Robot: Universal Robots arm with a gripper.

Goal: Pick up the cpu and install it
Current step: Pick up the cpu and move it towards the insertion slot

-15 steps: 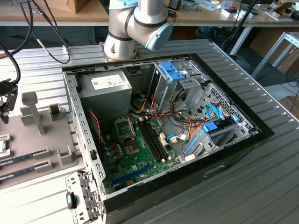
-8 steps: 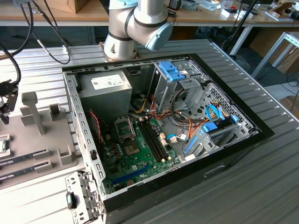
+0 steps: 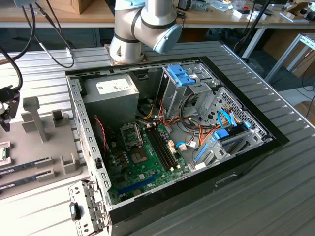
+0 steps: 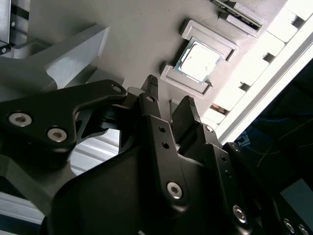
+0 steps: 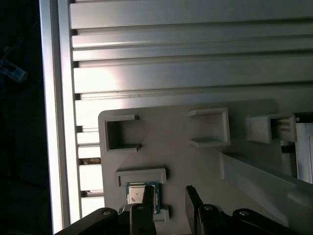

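The small, flat, square silver-grey cpu with a thin green rim [image 4: 198, 61] lay in a recess of a pale grey fixture plate [image 5: 171, 137] on the ribbed aluminium tabletop [image 3: 275, 187], beside an open computer case [image 3: 88, 142]. Wooden workbenches [image 3: 59, 14] stood behind. The black end effector [image 4: 170, 93] hung close over the cpu, its fingers spread and empty.

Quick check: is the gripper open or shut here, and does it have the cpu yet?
Gripper: open, fingers apart, holding nothing; the cpu lies in its tray holder, not gripped.
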